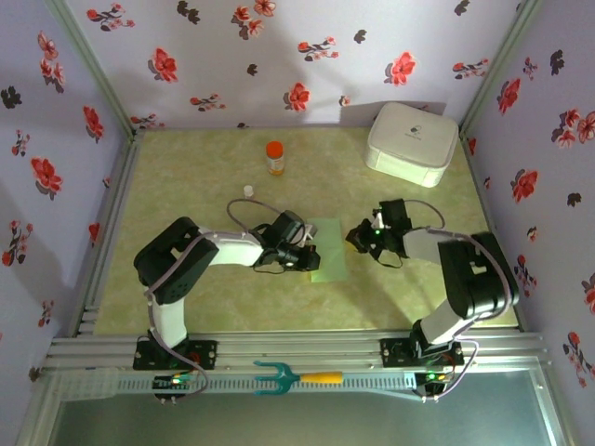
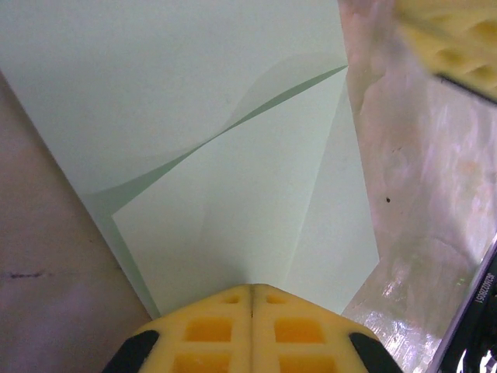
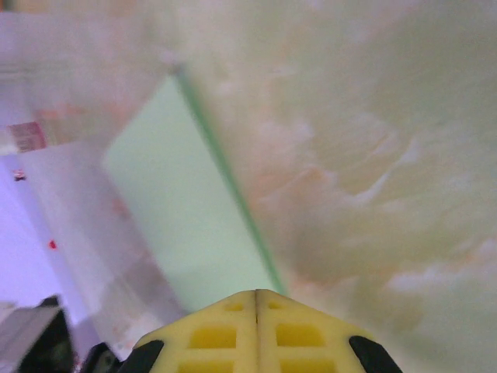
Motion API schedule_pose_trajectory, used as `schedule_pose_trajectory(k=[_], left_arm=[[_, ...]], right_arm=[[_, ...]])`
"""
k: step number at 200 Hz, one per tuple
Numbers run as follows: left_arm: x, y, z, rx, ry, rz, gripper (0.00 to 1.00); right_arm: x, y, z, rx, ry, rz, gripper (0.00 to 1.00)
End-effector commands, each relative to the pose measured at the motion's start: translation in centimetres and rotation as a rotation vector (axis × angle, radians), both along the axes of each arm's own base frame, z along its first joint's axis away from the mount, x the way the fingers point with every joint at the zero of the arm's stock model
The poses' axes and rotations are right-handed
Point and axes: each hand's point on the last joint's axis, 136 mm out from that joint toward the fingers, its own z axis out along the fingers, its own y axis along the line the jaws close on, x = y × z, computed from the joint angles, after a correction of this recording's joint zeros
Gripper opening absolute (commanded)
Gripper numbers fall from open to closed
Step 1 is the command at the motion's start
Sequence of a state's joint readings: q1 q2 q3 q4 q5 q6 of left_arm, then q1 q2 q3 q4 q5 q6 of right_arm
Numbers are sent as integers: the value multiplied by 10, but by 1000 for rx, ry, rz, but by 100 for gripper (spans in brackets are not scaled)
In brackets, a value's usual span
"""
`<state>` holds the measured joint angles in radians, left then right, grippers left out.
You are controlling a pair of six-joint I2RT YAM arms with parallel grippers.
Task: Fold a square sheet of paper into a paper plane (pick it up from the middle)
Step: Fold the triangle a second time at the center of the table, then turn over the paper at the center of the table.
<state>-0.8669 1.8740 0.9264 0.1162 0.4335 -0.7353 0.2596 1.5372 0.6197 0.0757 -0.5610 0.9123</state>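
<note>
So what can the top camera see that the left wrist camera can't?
Top camera: the white box, the orange bottle, the teal fork tool and the whole table. Left wrist camera: close up, the square sheet of paper has overlapping folded layers with a shadowed fold edge, and the left gripper has its yellow fingers pressed shut. Both: the green paper and the left gripper.

Top view: left gripper (image 1: pixel 309 257) covers the left edge of the thin pale mint-green paper sheet (image 1: pixel 331 249), and its creases are too small to read there. Left wrist view: sheet cut off at the top edge, near corner hidden under the yellow jaws. Right wrist view: everything blurred, sheet edges soft. Can't identify the small white thing (image 1: pixel 248 190) near the orange-capped bottle (image 1: pixel 274 157), too small.
</note>
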Motion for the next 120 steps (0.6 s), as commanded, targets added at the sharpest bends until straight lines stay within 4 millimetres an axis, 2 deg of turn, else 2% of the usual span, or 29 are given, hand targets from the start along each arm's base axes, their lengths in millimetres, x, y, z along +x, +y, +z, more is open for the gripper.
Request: schedule_pose_trajectory(k=[1,20,45,72,120], left_arm=[[-4,10,4,80,-1,16,1],[9,6,24,81,-63,8,6],[26,5,33,100,-106,13,11],[36,8,25,135,-102,8,11],[29,16,-4,202,-48,-13,7]], right_arm=[[-13,-7,20,-45,-45,12,6],[-32,-6,21,-73,-29,44,12],[-55,-1,14,-97,3,79,18],[-71,4,8,-99,31,101,21],[-87,15,4,-97,62,124,31]])
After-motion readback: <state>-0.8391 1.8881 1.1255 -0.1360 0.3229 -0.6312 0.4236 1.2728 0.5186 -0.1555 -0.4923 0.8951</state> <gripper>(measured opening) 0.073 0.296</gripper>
